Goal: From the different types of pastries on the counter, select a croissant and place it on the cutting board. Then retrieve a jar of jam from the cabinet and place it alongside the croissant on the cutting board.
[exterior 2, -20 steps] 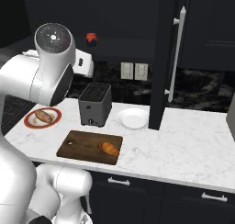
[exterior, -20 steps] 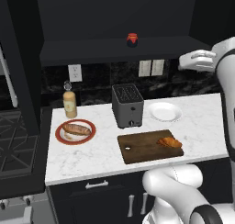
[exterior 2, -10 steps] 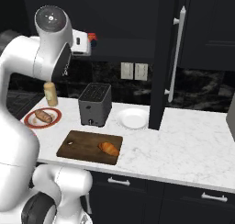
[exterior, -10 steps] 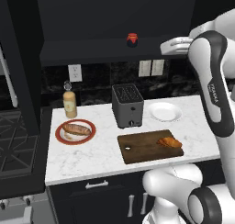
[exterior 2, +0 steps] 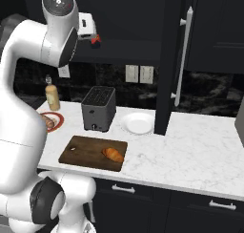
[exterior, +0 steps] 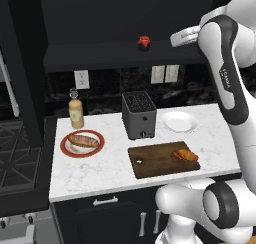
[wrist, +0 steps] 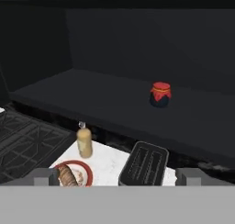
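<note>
Red squat jam jar (wrist: 160, 94) sits mid-right in hand view on dark cabinet shelf (wrist: 92, 99); the gripper is open and empty. Orange-brown croissant (exterior: 185, 155) lies on brown wooden cutting board (exterior: 155, 163), lower centre.

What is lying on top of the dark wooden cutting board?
Only the croissant lies on the cutting board, near the end away from its hole. The rest of the board's top is bare; nothing covers it. The jar of jam stands on the cabinet shelf.

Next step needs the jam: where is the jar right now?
The jar of jam stands on the cabinet shelf ledge, above the toaster; in the hand view it sits right of centre, untouched.
</note>
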Robot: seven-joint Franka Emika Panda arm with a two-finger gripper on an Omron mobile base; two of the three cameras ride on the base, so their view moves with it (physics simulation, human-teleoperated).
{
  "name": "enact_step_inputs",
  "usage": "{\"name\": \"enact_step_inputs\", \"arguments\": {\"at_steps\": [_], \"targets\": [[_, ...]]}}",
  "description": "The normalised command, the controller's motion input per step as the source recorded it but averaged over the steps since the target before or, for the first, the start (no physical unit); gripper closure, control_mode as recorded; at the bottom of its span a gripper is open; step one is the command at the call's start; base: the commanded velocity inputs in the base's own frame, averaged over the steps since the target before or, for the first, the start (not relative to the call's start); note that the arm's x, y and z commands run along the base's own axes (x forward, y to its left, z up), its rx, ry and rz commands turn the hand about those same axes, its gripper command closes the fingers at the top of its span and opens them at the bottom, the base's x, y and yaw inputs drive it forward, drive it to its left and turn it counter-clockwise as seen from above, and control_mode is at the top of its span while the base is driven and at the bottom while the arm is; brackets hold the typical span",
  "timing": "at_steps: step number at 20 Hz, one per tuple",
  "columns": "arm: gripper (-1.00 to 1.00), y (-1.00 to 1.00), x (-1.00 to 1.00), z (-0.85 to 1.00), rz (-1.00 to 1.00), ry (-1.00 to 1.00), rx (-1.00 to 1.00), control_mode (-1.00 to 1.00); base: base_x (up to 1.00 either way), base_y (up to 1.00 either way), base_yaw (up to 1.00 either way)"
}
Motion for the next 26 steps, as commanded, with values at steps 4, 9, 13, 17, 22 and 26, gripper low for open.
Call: {"name": "enact_step_inputs", "arguments": {"at_steps": [4, 9, 13, 17, 22, 26], "targets": [[-1.0, 0.06, 0.4, -0.13, 0.1, -0.28, -0.11, -1.0, 0.0, 0.0, 0.0], [-1.0, 0.01, 0.59, -0.02, 0.04, -0.06, -0.12, -1.0, 0.0, 0.0, 0.0], [-1.0, 0.0, 0.47, 0.13, 0.0, 0.03, -0.07, -1.0, 0.0, 0.0, 0.0], [-1.0, 0.01, 0.37, 0.28, 0.0, 0.02, -0.09, -1.0, 0.0, 0.0, 0.0], [-1.0, 0.0, 0.02, 0.12, -0.01, -0.01, -0.05, -1.0, 0.0, 0.0, 0.0], [-1.0, 0.0, 0.0, 0.0, -0.01, -0.04, 0.0, -1.0, 0.0, 0.0, 0.0]]}}
